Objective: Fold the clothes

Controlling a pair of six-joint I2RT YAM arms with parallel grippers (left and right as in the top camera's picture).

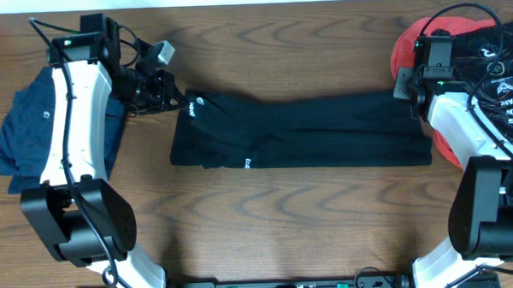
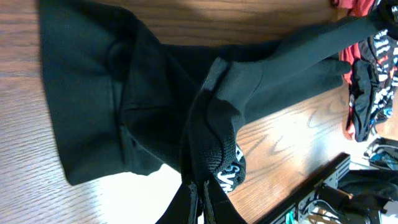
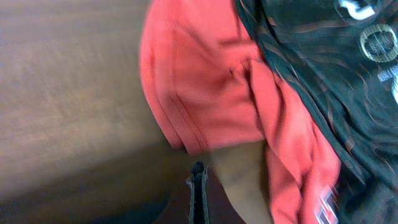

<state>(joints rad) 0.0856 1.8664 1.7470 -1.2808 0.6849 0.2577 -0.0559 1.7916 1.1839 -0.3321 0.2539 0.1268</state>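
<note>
Blue shorts (image 1: 21,126) lie far left, under the arm. The left gripper (image 2: 199,190) is pinched tight on a bunch of the trousers (image 1: 307,129) at their logo end. They lie stretched across the middle. The right gripper (image 3: 198,180) is closed at the other end - whether it has cloth, I cannot tell. If not, a lift drags the trousers crooked - or snags the jersey (image 1: 492,42) beside it.

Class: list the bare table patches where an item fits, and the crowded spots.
Bare wood lies in front of the black trousers and beyond them at the far edge. Crowded: navy shorts left, red-and-black jersey right.
</note>
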